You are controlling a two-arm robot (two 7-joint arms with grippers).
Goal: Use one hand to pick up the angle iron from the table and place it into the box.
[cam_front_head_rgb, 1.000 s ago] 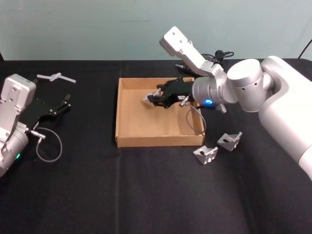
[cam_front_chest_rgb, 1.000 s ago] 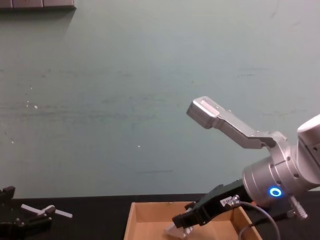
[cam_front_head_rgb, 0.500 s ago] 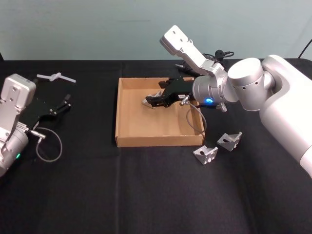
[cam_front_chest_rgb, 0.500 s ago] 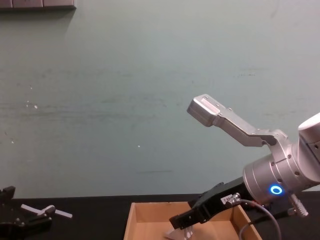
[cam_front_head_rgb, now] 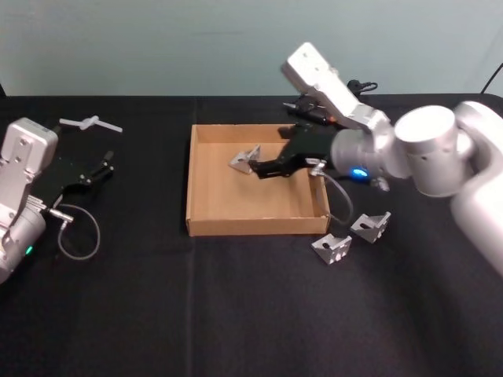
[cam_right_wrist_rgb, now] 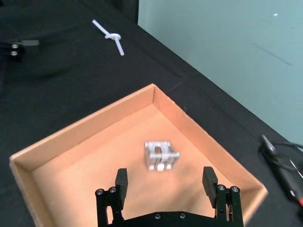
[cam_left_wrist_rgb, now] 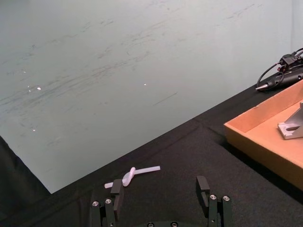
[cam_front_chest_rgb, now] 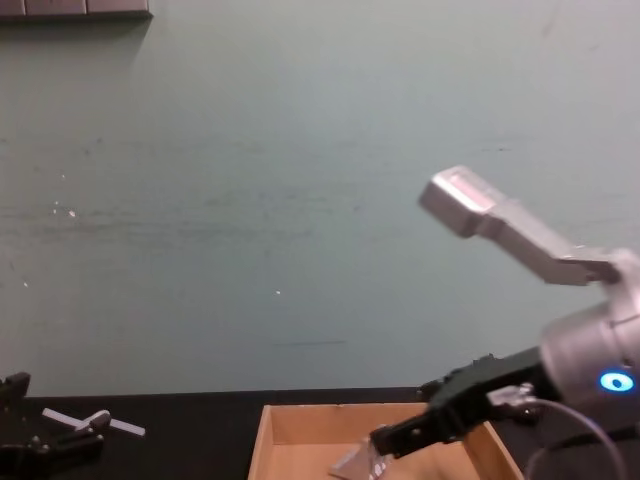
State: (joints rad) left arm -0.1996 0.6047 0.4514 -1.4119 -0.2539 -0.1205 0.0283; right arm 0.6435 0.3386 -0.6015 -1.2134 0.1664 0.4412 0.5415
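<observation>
Silver angle irons (cam_front_head_rgb: 245,158) three, box (cam_front_head_rgb: 251,227) one

Chest view: lower edge is cutting the box (cam_front_chest_rgb: 300,425) short. The angle iron (cam_front_chest_rgb: 350,464) inside the box is half-showing, right gripper (cam_front_chest_rgb: 383,443) overlapping it. Left wrist view: edge is clipping box and angle iron, apparently mid-body.

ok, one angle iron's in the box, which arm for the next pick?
Right. The right end effector hangs open over the box, and the two angle irons on the table lie just off the box's right front corner. The left end effector sits open at the table's far left.
</observation>
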